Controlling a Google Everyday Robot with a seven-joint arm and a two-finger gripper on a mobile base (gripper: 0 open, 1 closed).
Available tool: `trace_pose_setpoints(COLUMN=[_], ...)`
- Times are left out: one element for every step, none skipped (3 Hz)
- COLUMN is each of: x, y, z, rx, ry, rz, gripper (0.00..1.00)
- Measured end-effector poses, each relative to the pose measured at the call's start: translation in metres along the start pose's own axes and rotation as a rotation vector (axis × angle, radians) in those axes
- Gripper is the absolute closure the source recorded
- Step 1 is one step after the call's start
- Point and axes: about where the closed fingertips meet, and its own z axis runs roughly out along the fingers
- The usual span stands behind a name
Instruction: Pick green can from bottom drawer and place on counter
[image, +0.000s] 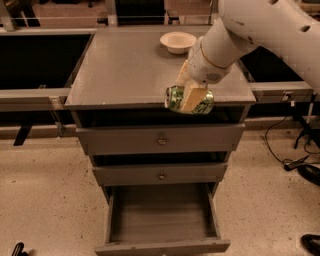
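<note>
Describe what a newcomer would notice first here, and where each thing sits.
The white arm reaches in from the upper right, and its gripper clasps the green can on its side at the front edge of the counter. Below, the bottom drawer stands pulled open. A cream bowl sits at the counter's far side.

the hand (190, 98) grips the green can (189, 100) (lying sideways) at the counter (130, 70) front edge.

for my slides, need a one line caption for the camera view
Gripper shut on the green can at the front edge of the counter, above the open bottom drawer.
</note>
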Motion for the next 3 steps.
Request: trace_pose_setpoints(x=[-0.024,-0.024,-0.019], y=[0.005,0.004,-0.016], z=[-0.044,-0.040,-0.009], rx=[0.026,0.013,-0.033], ry=[0.057,0.057,0.051], rz=[-0.038,-0.043,-0.090], gripper=[1.00,1.00,1.00])
